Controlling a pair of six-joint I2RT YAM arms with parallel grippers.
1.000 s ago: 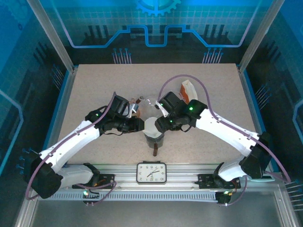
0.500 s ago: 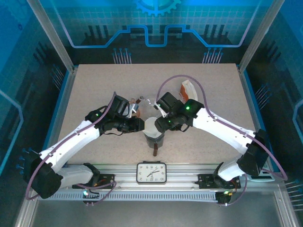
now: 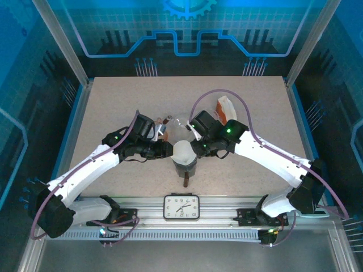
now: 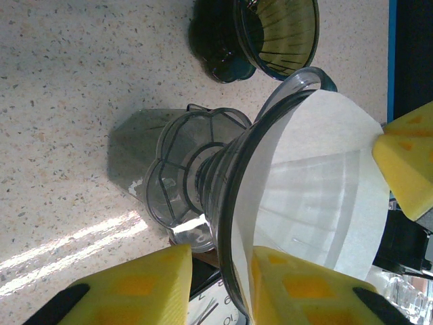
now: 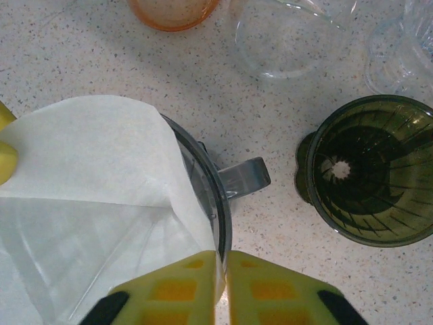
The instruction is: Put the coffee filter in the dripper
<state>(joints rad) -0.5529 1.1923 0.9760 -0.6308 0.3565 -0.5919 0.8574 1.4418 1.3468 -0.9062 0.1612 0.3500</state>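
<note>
Left pincer (image 4: pixel 220 264) straddles the rim of the smoky clear plastic dripper (image 4: pixel 230 183); right pincer (image 5: pixel 222 264) pinches the white paper filter (image 5: pixel 95 149) to its rim. Your remaining step: release.

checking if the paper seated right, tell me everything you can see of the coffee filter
The coffee filter is a white paper cone, thin enough for light to show through, with fold lines down its side. It sits opened inside the smoky clear dripper, lining the wall, with one flap standing above the rim. The right gripper has its jaws closed over the rim with the paper's edge there. The left gripper has its jaws straddling the rim on the other side.
</note>
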